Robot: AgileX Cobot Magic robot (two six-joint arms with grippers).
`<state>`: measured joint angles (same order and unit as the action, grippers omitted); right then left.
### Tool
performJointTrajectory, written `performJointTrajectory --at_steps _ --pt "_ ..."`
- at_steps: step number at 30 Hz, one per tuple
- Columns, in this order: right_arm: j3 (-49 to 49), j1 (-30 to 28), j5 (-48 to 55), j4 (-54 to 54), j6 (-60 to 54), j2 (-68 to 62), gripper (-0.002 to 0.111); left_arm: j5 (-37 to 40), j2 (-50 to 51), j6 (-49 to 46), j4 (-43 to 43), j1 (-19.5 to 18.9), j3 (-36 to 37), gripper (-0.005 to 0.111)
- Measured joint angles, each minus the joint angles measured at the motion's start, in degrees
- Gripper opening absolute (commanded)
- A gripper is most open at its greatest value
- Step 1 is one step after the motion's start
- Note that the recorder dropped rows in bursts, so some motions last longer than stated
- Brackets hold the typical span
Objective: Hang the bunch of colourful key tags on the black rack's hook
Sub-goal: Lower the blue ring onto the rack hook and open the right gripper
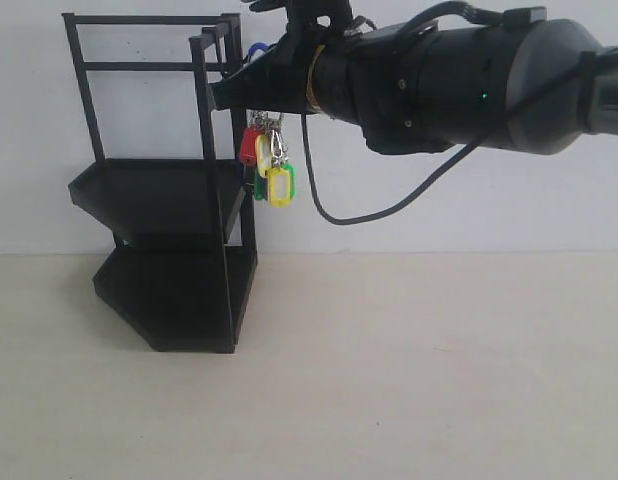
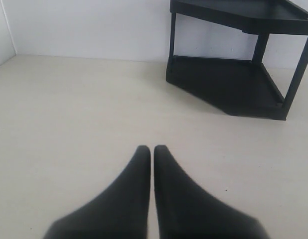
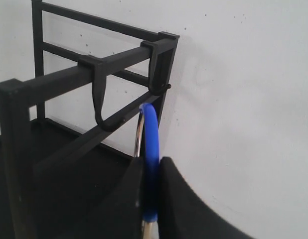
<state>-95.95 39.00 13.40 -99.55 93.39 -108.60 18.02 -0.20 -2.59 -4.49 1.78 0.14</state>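
Note:
The black rack (image 1: 169,200) stands at the left on the table, against the white wall. My right gripper (image 1: 229,92) is held high beside the rack's top right corner, shut on the blue loop (image 3: 150,149) of the colourful key tag bunch (image 1: 269,160). Red, yellow and green tags dangle below the fingers. In the right wrist view the loop's top sits just under a small hook (image 3: 161,89) on the rack's corner post; a larger hook (image 3: 101,107) hangs from the nearer bar. My left gripper (image 2: 152,149) hovers low over the table, shut and empty, with the rack (image 2: 233,79) ahead.
A black cable (image 1: 369,205) droops from the right arm (image 1: 459,85). The white wall (image 1: 439,200) runs right behind the rack. Light wooden tabletop (image 1: 409,380) spreads to the right and front of the rack.

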Motion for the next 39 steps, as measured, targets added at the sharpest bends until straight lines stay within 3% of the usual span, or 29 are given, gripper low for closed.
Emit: performJointTrajectory --at_steps 39 --pt "-4.0 1.0 -1.7 1.0 -0.8 -2.2 0.0 0.0 0.0 0.0 0.0 0.0 0.0 0.004"
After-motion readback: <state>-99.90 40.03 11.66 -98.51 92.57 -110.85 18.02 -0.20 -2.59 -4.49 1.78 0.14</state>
